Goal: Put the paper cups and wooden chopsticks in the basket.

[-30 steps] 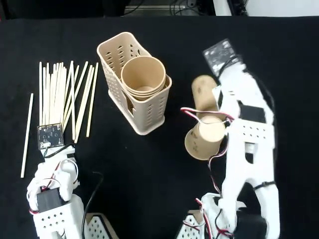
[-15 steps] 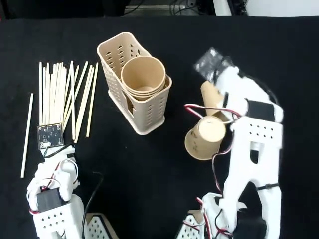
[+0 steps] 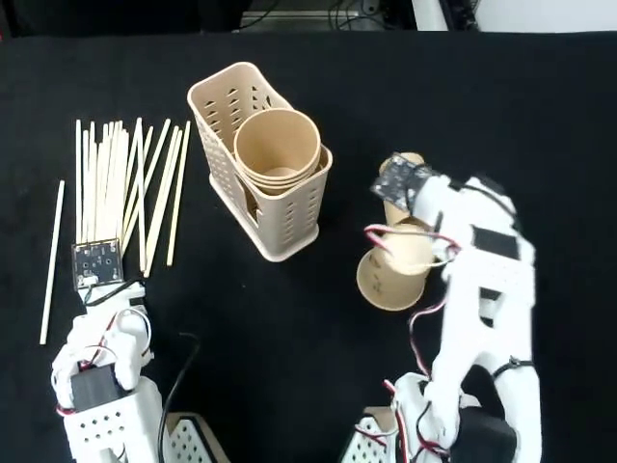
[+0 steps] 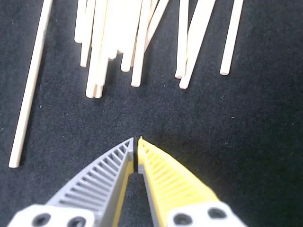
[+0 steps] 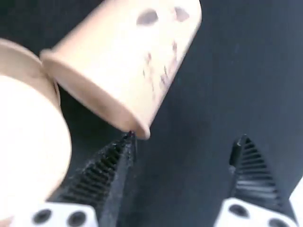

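Note:
A beige slotted basket [image 3: 253,198] stands mid-table with stacked paper cups [image 3: 278,145] in it. Two more paper cups lie on the black table by my right arm [image 3: 477,280]: one [image 3: 390,275] near the wrist and one [image 3: 405,164] mostly under it. In the right wrist view my right gripper [image 5: 184,142] is open, one finger [image 5: 120,153] touching the rim of a lying cup [image 5: 128,61], with the other cup [image 5: 28,132] beside it. Wooden chopsticks [image 3: 125,188] lie at the left. My left gripper [image 4: 136,142] is shut and empty just short of the chopstick ends [image 4: 123,42].
A single chopstick [image 3: 50,260] lies apart at the far left, also the lone chopstick [image 4: 28,90] in the left wrist view. Red and white cables [image 3: 386,236] loop beside the right wrist. Black cloth covers the table [image 3: 289,338].
My right wrist has drawn back toward the near edge and dipped over the farther lying cup, covering most of it. The left arm, basket and chopsticks have not moved.

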Controlling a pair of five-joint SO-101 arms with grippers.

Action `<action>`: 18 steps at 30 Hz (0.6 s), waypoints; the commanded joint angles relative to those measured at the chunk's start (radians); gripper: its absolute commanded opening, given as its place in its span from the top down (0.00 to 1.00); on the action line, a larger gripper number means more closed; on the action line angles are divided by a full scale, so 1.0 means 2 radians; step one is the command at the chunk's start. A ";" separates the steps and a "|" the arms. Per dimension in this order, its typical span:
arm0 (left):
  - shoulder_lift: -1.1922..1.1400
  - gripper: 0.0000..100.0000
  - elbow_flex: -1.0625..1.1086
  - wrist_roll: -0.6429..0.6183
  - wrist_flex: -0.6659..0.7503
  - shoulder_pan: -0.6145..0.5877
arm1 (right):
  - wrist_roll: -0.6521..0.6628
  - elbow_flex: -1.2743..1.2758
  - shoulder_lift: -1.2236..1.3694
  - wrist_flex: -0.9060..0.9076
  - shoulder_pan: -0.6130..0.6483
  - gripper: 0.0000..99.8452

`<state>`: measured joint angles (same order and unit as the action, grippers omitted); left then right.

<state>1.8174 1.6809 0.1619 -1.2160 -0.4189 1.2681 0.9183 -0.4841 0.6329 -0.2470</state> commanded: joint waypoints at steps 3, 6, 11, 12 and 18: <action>0.001 0.97 0.009 0.000 -0.002 -0.003 | -0.058 0.011 -0.006 -0.051 0.072 0.67; 0.001 0.97 0.009 0.000 -0.002 -0.003 | -0.077 0.012 -0.003 -0.088 0.083 0.68; 0.001 0.97 0.009 0.000 -0.002 -0.003 | -0.076 0.007 0.055 -0.137 0.080 0.76; 0.001 0.97 0.009 0.000 -0.002 -0.003 | -0.078 0.005 0.073 -0.147 0.077 0.80; 0.001 0.97 0.009 0.000 -0.002 -0.003 | -0.114 -0.030 0.148 -0.195 0.048 0.94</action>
<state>1.8174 1.6809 0.1619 -1.2160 -0.4189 1.0932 0.8615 -0.2601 0.2723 -0.1243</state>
